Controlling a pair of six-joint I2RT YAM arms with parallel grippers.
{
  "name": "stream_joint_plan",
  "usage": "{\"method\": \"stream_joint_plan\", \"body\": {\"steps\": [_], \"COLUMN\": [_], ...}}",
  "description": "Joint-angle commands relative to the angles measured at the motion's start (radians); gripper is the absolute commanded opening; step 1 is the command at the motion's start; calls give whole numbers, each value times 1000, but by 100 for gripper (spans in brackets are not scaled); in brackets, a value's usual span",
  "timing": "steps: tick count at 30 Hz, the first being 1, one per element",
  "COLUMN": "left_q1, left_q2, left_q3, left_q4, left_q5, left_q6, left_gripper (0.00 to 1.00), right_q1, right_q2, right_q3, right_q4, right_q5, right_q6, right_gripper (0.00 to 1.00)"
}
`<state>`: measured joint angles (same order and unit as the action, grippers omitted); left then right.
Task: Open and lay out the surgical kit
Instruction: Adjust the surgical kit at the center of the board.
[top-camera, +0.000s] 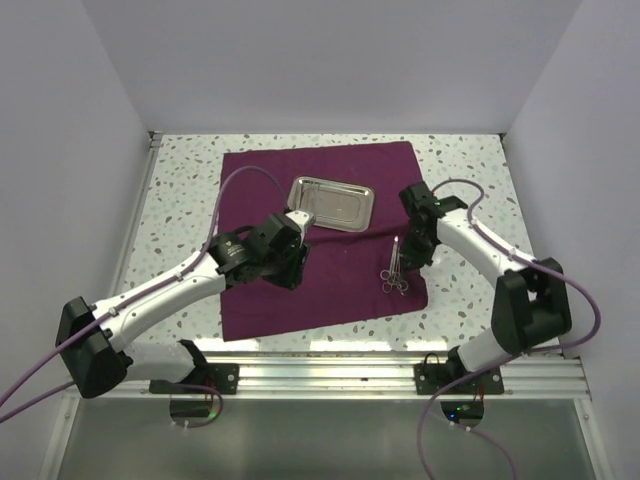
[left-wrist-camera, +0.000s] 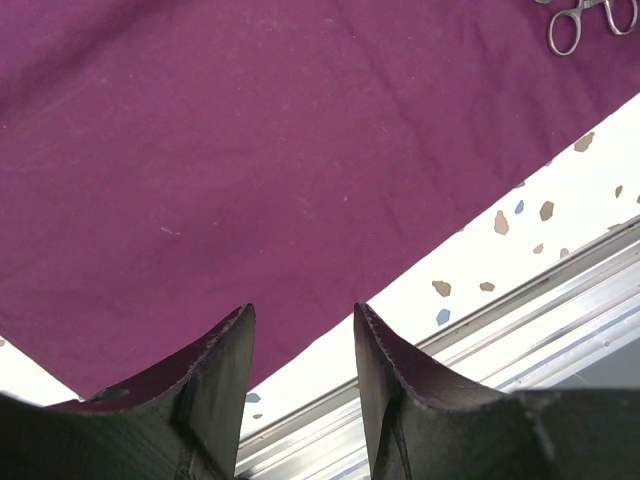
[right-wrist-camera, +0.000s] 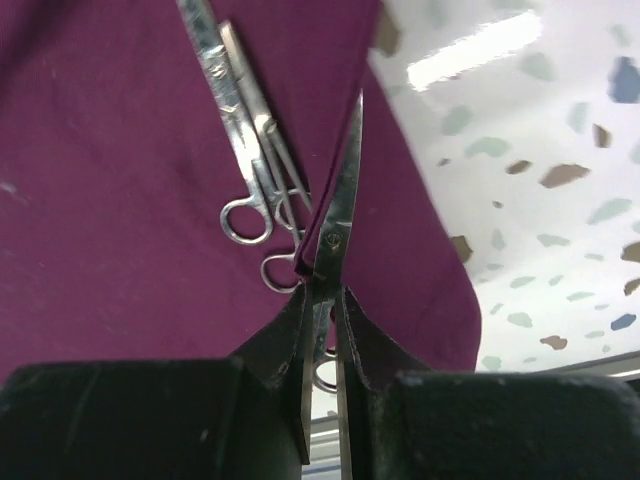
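White walls closed in a speckled worktop (top-camera: 180, 180), with an aluminium rail (top-camera: 330, 375) along its near edge. On the middle of the worktop the dark purple cloth (top-camera: 340, 285) lay spread flat. The shiny steel tray (top-camera: 332, 203) sat on the cloth's far half, towards the far edge of the worktop. Near the cloth's right border, closer to the near right corner of the worktop, two ring-handled instruments (right-wrist-camera: 240, 130) lay side by side on the fabric, touching or nearly so. The right gripper (right-wrist-camera: 322, 300) was closed tight on a third steel instrument (right-wrist-camera: 345, 180), pinching it just below its pivot screw. Its slim tips pointed away from the fingers and ended over the cloth's right border. Whether that piece was clear of the fabric could not be told. The left gripper (left-wrist-camera: 302, 312) hung over the bare near part of the cloth with its fingers apart and nothing between them, and the cloth's near border and the rail showed beyond them.
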<state>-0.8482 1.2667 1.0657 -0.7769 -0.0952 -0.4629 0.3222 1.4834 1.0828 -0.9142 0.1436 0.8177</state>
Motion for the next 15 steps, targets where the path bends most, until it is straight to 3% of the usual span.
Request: {"method": "stream_joint_plan", "body": {"steps": [1, 4, 5, 8, 9, 10, 15], "left_q1": [6, 8, 6, 6, 6, 6, 6], "left_q2": [-47, -64, -72, -88, -92, -98, -133], "left_q3": [-10, -16, -18, -22, -26, -29, -47], "left_q4": [31, 19, 11, -4, -8, -16, -32], "left_q5": [11, -6, -11, -20, -23, -27, -41], "left_q6": [-19, -29, -33, -46, -54, -56, -80], "left_gripper": [48, 48, 48, 48, 48, 48, 48], "right_q1": [70, 92, 90, 92, 92, 92, 92], "right_q2": [86, 130, 136, 169, 175, 173, 115], "right_q3": [88, 103, 114, 159, 172, 180, 190], "right_q4": [-28, -19, -20, -53, -66, -78, -132], "right_q5": [-26, -9, 5, 74, 91, 106, 192], "right_q6": [-115, -127, -130, -137, -132, -132, -112], "right_gripper": [0, 0, 21, 63, 81, 91, 95]}}
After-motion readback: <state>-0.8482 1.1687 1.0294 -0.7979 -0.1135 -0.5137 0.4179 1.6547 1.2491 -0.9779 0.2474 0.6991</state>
